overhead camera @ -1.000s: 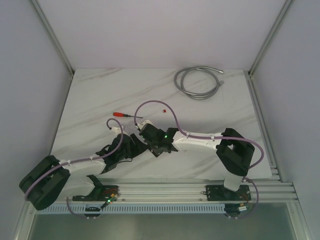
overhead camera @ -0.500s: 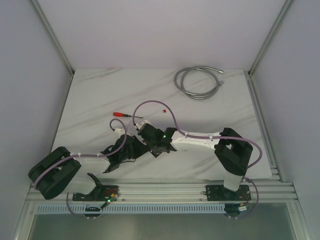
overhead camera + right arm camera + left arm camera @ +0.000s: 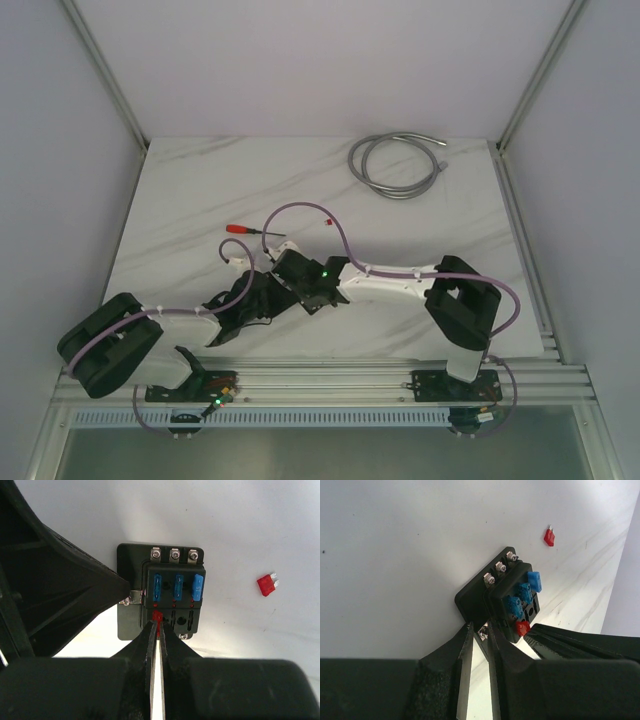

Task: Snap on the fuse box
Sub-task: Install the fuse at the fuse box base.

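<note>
Right claw (image 3: 158, 623), jaws together, pinches a red fuse (image 3: 157, 615) in the lower row of the fuse box (image 3: 170, 606), which lies flat on the table (image 3: 200, 190). Left claw (image 3: 479, 630) crowds in at 9 o'clock, clamped on the box's metal side tab. A loose fuse (image 3: 266, 584) lies apart at 3 o'clock. From above, a screwdriver (image 3: 243, 229) lies near at 11 o'clock and a coiled hose (image 3: 352, 160) well off at 1 o'clock.

The right end effector (image 3: 158, 626) is pinched on a small red fuse (image 3: 157, 616) in the near row of the black fuse box (image 3: 131, 565), just ahead of it on the white desk (image 3: 240, 525). At its left, the left end effector (image 3: 117, 592) touches the box's metal tab (image 3: 134, 596); a loose red fuse (image 3: 266, 584) lies ahead to the right.
</note>
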`<state>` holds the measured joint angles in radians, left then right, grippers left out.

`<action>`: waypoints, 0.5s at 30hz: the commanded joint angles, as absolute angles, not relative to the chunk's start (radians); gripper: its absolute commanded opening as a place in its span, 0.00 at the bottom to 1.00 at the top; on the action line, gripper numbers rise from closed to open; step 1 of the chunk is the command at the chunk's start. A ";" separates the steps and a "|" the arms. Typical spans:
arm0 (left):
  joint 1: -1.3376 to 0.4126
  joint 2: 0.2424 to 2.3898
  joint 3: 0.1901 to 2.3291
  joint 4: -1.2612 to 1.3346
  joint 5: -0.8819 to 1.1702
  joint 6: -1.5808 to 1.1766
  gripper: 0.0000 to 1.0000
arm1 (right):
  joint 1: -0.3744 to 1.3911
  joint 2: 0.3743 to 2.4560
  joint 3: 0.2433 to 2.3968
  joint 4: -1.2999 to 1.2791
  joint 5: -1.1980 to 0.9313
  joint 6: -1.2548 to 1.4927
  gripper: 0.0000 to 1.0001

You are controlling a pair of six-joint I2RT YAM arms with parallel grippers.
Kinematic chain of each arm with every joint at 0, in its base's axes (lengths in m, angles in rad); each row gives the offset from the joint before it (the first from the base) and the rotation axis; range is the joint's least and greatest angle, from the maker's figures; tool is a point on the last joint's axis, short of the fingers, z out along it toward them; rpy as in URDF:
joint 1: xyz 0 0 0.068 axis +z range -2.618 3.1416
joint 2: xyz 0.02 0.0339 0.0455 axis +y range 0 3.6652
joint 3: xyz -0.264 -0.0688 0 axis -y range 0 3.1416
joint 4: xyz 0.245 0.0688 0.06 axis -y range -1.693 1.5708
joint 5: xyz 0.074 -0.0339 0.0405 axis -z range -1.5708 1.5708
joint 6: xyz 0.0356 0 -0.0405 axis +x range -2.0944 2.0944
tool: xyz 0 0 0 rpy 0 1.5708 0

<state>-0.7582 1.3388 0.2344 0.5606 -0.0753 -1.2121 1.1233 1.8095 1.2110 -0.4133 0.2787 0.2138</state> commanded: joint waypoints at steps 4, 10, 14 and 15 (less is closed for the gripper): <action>-0.777 1.351 0.214 0.548 -0.055 -1.223 0.27 | 1.134 1.900 1.103 -0.400 0.205 0.249 0.00; -0.780 1.348 0.216 0.544 -0.058 -1.223 0.27 | 1.135 1.925 1.093 -0.389 0.134 0.232 0.00; -0.782 1.350 0.219 0.545 -0.059 -1.224 0.27 | 1.135 1.950 1.116 -0.375 0.109 0.214 0.00; -0.783 1.351 0.219 0.546 -0.060 -1.224 0.27 | 1.135 1.963 1.124 -0.378 0.105 0.212 0.00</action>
